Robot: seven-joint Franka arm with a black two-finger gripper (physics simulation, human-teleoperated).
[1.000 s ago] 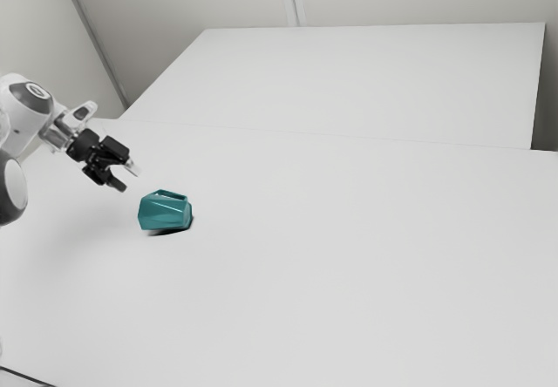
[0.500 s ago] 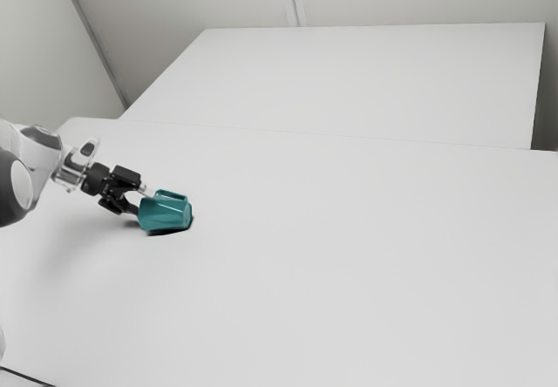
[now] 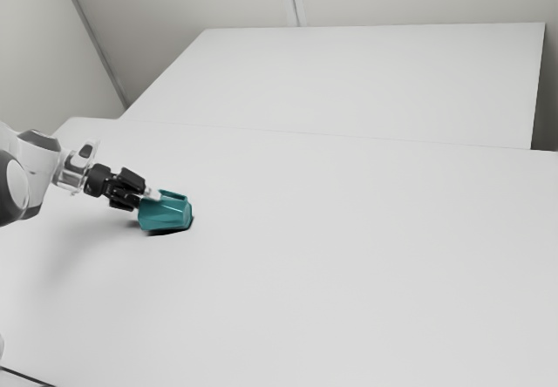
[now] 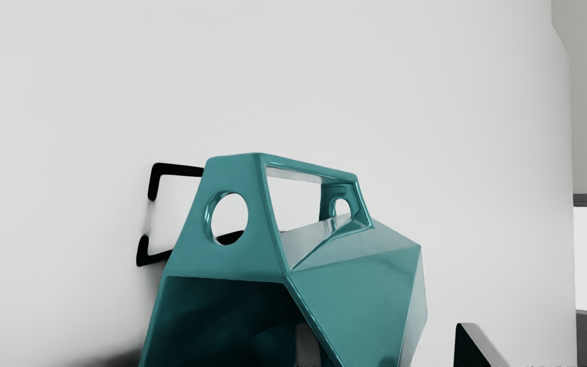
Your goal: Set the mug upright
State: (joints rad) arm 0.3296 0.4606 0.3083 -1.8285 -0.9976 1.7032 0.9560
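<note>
The teal faceted mug (image 3: 166, 214) lies on its side on the table, its mouth toward the arm at the exterior view's left and its handle uppermost. At that mouth is my gripper (image 3: 145, 200). In the wrist view, the mug (image 4: 359, 300) shows its dark inside and its handle with round holes. My gripper (image 4: 391, 349) stands open across one side wall: one finger (image 4: 307, 349) reaches into the mouth, and the other (image 4: 479, 351) is outside, with a gap to the wall.
The white table (image 3: 349, 256) extends around the mug, with the mug's dark shadow beside it. A lighter raised-looking white surface (image 3: 366, 82) lies farther back, before pale walls. A dark cable (image 3: 26, 376) crosses the lower left corner of the exterior view.
My hand has come down and toward the exterior view's right, reaching the mug's mouth. Over the last half second it moved slightly and the fingers drew closer together. The mug has not visibly moved.
</note>
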